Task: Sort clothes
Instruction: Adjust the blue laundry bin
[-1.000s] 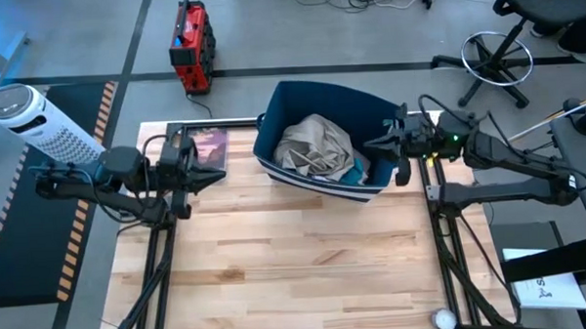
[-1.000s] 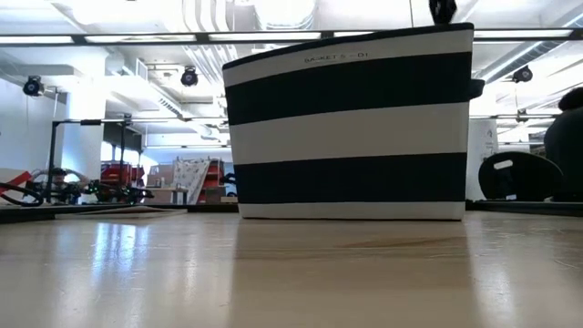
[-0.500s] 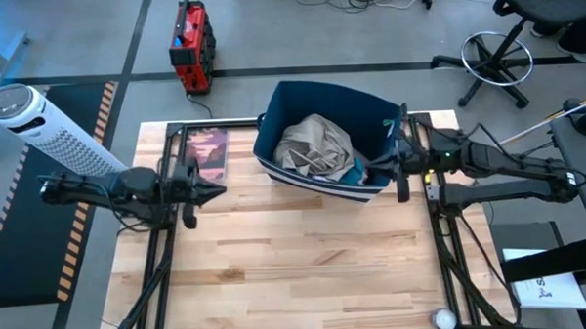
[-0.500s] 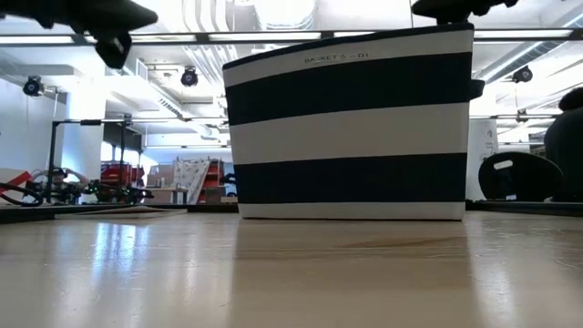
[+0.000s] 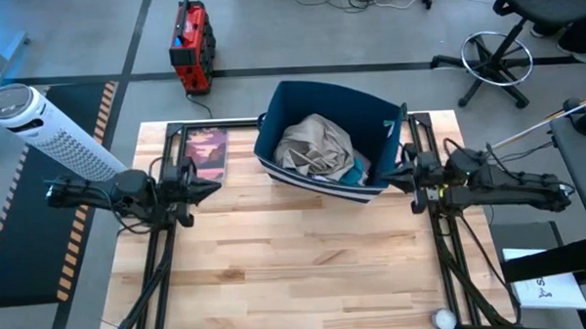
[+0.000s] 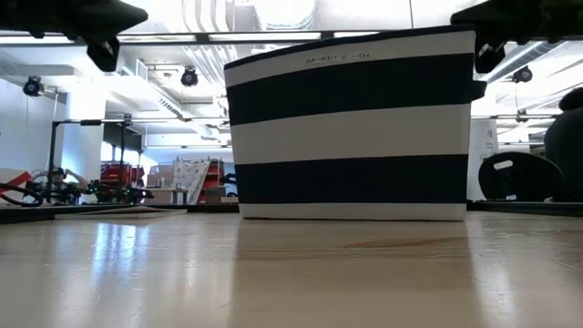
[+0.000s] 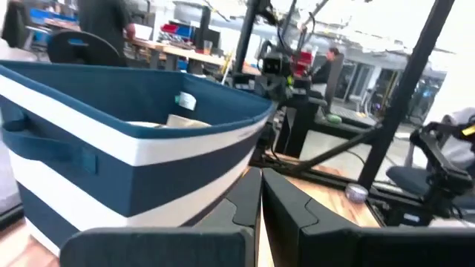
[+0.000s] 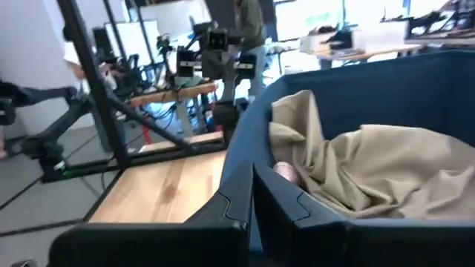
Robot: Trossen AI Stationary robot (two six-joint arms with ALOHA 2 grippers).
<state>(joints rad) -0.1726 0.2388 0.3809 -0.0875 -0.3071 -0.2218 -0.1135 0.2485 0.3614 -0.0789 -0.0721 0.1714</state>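
Observation:
The clothes lie in a navy bin with white stripes (image 5: 374, 111) at the table's far middle. A grey-beige garment (image 5: 315, 144) is on top, with a teal piece (image 5: 358, 169) at its right. In the right wrist view the beige garment (image 8: 371, 167) lies beside a small pale pink bit (image 8: 284, 172). My left gripper (image 5: 214, 185) is shut and empty, left of the bin, pointing at it (image 7: 260, 194). My right gripper (image 5: 391, 177) is shut and empty, just off the bin's right near corner (image 8: 252, 194).
A flat pink-covered book (image 5: 207, 148) lies at the table's far left, beside my left gripper. Black frame rails run along both table sides. A small white object (image 5: 443, 318) sits at the near right corner. Bare wood (image 5: 296, 262) fills the near half.
My right gripper has drawn back from over the bin's right rim toward the table's near right and come down. My left gripper has also come down beside the book and pulled slightly toward the near side. The clothes and the bin have stayed still.

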